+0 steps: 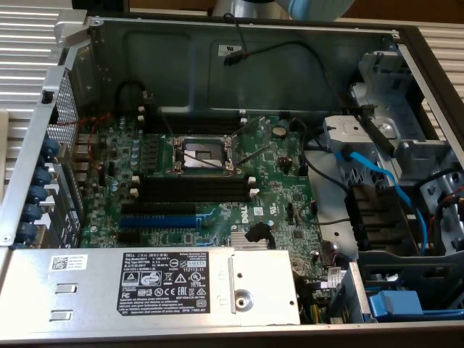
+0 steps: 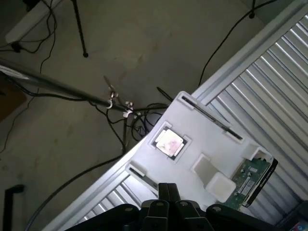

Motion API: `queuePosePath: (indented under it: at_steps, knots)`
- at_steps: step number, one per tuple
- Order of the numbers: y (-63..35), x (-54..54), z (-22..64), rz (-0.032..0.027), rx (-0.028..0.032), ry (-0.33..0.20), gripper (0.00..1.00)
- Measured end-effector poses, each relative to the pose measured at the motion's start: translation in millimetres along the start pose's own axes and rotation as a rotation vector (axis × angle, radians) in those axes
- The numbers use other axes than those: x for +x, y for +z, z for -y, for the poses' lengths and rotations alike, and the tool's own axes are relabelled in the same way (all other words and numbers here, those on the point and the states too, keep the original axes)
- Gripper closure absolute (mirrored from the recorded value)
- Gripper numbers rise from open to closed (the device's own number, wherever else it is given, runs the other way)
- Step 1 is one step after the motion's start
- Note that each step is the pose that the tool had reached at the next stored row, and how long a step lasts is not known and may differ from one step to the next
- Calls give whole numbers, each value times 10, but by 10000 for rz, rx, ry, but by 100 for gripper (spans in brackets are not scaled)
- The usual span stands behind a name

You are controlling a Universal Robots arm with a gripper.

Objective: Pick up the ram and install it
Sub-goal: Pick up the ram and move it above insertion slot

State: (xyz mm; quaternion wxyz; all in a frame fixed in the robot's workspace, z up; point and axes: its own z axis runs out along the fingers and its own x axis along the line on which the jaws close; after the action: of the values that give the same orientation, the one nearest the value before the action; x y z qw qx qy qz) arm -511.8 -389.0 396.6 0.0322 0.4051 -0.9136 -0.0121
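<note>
the jaws are squeezed shut with nothing between them. they hang above a white tray (image 2: 204, 137) and touch nothing.

the tray sits on a ribbed metal surface (image 2: 272, 94). a square cpu chip (image 2: 169, 143) lies in one pocket in the middle of the tray. the ram (image 2: 250, 180) stands on edge in a long narrow slot along the side of the tray, well apart from the chip. it has not been picked up. past the tray is the floor (image 2: 120, 43), with cables (image 2: 144, 118) on it.

in the exterior view the computer case is open. nearest is the grey power supply (image 1: 174, 279). behind it is the green motherboard (image 1: 283, 196), with a blue expansion slot (image 1: 156, 221). just past that are the long black memory slots (image 1: 192, 190), and all look empty. farther back is the cpu socket (image 1: 203, 154).

what could go wrong, i think:
- shut jaws cannot go around the ram. they would just bump it or push the tray.
- the ram is thin and stands on edge, so it could slip or tip in a grip.
- a tilted or wrong-way ram would not seat in its slot, and a hard push could hurt the board.
</note>
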Motion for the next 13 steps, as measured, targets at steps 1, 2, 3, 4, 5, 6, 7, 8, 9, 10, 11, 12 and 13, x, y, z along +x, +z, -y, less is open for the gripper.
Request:
queuePosePath:
  at_steps: [1,2,3,4,5,6,7,8,9,10,11,12,13]
  knots:
    - [2,0,0,-9,9,-180,90]
    - [5,0,0,-18,18,-365,90]
    - [7,0,0,-26,27,-544,90]
    - [9,0,1,-36,36,-735,90]
    - [11,0,1,-45,44,-914,90]
    - [13,-1,1,-53,54,-1099,90]
    - [15,-1,1,-62,62,-1279,90]
    - [17,-1,1,-69,71,-1453,90]
    - [19,-1,1,-79,80,-1632,90]
    - [20,-1,1,-88,88,-1816,90]
    - [21,-1,1,-98,98,-2013,90]
    - [23,-1,1,-106,107,-2186,90]
    - [25,-1,1,-114,116,-2366,90]
